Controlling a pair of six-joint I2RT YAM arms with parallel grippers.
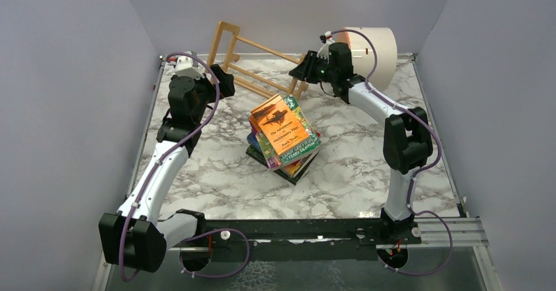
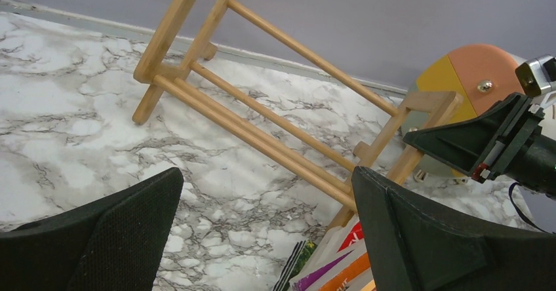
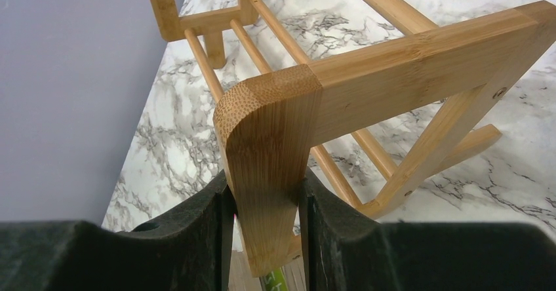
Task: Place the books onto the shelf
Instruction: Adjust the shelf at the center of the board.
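The books (image 1: 283,137) lie in a loose stack at the middle of the marble table, an orange cover on top. In the left wrist view their spines (image 2: 334,268) show at the bottom edge. The shelf (image 1: 219,34), a light-wood slatted rack, stands tilted at the back. My right gripper (image 1: 298,71) is shut on the shelf's right end piece; in its wrist view both pads of the right gripper (image 3: 265,199) press the wooden post of the shelf (image 3: 393,61). My left gripper (image 1: 223,81) hovers open beside the shelf's left end. Between the fingers of the left gripper (image 2: 265,173) table, the shelf's rails (image 2: 262,107) and some book spines show.
A cream drum (image 1: 380,55) with an orange and yellow face (image 2: 459,75) lies on its side at the back right, just behind the right gripper. Grey walls close in the table on three sides. A black rail (image 1: 295,229) runs along the near edge.
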